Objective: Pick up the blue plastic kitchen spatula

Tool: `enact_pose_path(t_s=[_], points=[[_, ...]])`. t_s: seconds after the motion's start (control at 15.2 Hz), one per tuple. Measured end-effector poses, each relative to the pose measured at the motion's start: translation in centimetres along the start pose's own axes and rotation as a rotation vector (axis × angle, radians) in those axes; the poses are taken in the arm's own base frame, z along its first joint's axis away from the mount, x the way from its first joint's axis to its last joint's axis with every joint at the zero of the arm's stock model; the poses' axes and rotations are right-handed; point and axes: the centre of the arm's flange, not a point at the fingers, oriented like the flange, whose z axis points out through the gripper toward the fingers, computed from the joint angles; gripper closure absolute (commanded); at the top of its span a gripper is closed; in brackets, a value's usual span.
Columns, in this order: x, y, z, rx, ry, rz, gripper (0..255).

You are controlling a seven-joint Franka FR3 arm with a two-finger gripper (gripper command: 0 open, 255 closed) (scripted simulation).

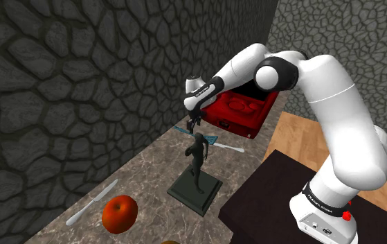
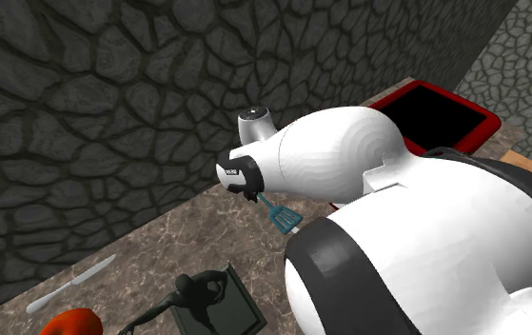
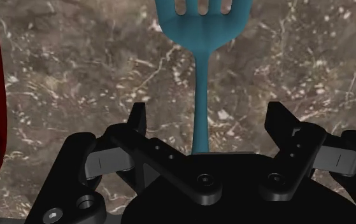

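Observation:
The blue spatula [image 3: 201, 38] lies flat on the marble counter [image 3: 74, 76], its slotted head pointing away from the hand. My gripper [image 3: 208, 114] hangs over the handle, open, one finger on each side and neither touching it. In the shoulder view the gripper [image 1: 193, 123] sits just above the spatula [image 1: 211, 141], between the red bin and the statue. In the second exterior view the spatula's head [image 2: 284, 218] pokes out from under the gripper [image 2: 251, 195]; the arm hides the handle.
A dark figurine on a square base [image 1: 197, 177] stands close in front of the spatula. A red bin [image 1: 244, 111] sits behind it by the stone wall [image 1: 60, 83]. A table knife [image 1: 91, 202] and a red apple [image 1: 120, 213] lie farther along the counter.

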Motion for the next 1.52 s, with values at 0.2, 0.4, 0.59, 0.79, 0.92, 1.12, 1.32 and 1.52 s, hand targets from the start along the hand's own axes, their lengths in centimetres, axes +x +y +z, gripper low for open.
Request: enact_pose_path(t_s=[0.2, 0.4, 0.59, 0.79, 0.92, 1.12, 1.32, 1.52], points=[[0.9, -0.1, 1.6, 0.001, -0.002, -0.007, 0], [1.2, 0.0, 3.0, 0.001, -0.003, -0.007, 0], [1.2, -0.1, 4.5, 0.001, -0.003, -0.007, 0], [1.4, -0.7, 4.6, 0.004, -0.001, -0.012, 255], [1.5, -1.0, 4.5, 0.006, 0.002, -0.016, 255], [1.4, -0.5, 4.5, 0.004, 0.005, -0.013, 255], [1.3, -0.2, 4.6, 0.001, 0.000, -0.008, 255], [1.1, -0.2, 3.8, 0.001, -0.002, -0.007, 255]])
